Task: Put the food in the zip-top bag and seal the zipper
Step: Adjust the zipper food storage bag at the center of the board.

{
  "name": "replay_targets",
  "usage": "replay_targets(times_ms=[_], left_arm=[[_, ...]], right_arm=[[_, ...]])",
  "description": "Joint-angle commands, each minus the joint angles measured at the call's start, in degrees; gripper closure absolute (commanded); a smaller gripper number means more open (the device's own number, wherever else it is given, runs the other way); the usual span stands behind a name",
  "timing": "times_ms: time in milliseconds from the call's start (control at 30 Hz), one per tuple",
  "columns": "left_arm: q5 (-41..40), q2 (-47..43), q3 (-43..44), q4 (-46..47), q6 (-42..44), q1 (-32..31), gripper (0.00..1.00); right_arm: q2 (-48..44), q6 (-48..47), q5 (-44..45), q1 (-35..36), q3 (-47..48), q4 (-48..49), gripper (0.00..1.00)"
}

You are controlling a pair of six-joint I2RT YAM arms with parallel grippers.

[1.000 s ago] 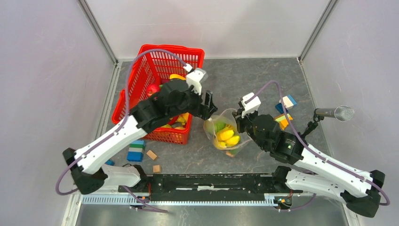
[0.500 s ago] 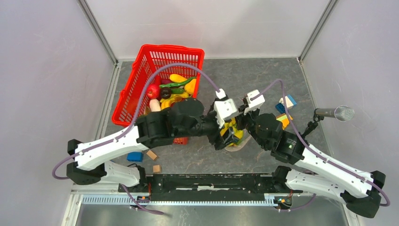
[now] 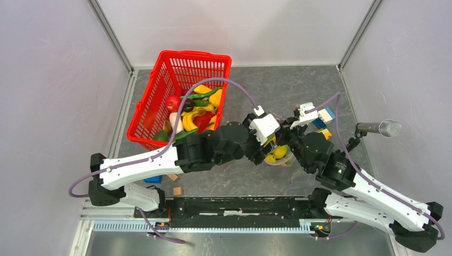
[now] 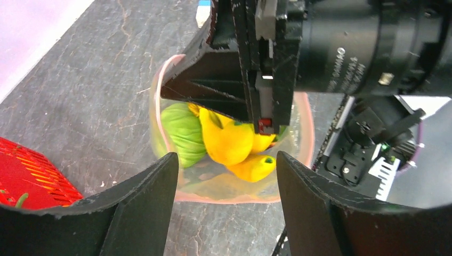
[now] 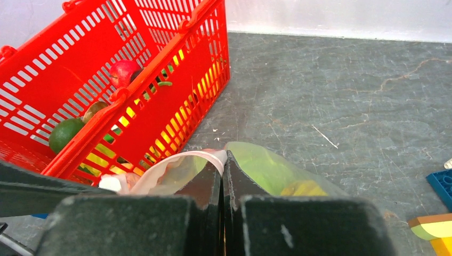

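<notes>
The bag [image 4: 155, 114] stands mouth-up on the desk [image 5: 330, 90], its mouth gaping round, with plump yellow pieces of food and a green ball [image 4: 184, 130] inside. Right claw [image 5: 223, 165]: clamped tight on the bag's rim, pinching the zipper [image 5: 192, 156] on the side away from the left arm. Left claw [image 4: 226, 157]: spread wide, nothing held, poised directly above the bag with the mouth framed between its fingers (the near rim, opposite the right claw's pinch, lies free just below them). Judgement: the coming move turns on that alignment, since the left claw is the only free one and sits nearest the unheld rim. More food [image 3: 194, 109] lies in the basket [image 3: 197, 53] to the bag's left, so loading appears unfinished and sealing is not yet due.
</notes>
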Motion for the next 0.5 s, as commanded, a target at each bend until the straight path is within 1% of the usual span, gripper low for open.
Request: replay_targets(times_ms=[0, 67, 133, 233, 367, 467], left_arm=[[-5.08, 3.08, -0.79, 7.07, -1.47, -0.17, 0.27], [-3.08, 3.73, -1.54, 9.07, -1.01, -0.19, 0.27], [-0.97, 4.15, -1.74, 9.22, -0.9, -0.13, 0.29], [-0.62, 3.65, -3.58, 10.07, -0.96, -0.13, 0.32], [-1.05, 4.74, -4.79, 8.23, -0.83, -0.16, 0.39], [-2.21, 5.33, -6.68, 8.03, -1.18, -0.13, 0.49]], right_arm=[[-0.85, 2.95, -1.99, -0.15, 0.28, 6.38, 1.0], [-0.79, 2.92, -2.19, -0.14, 0.37, 6.43, 1.0], [-0.82, 2.96, -1.97, -0.15, 0.37, 6.46, 1.0], [-1.04, 2.99, -1.64, -0.15, 0.17, 6.48, 1.0], [-1.48, 3.03, -2.4, -0.14, -0.42, 7.76, 1.0], [-1.5, 3.06, -3.31, -0.15, -0.41, 8.0, 1.0]])
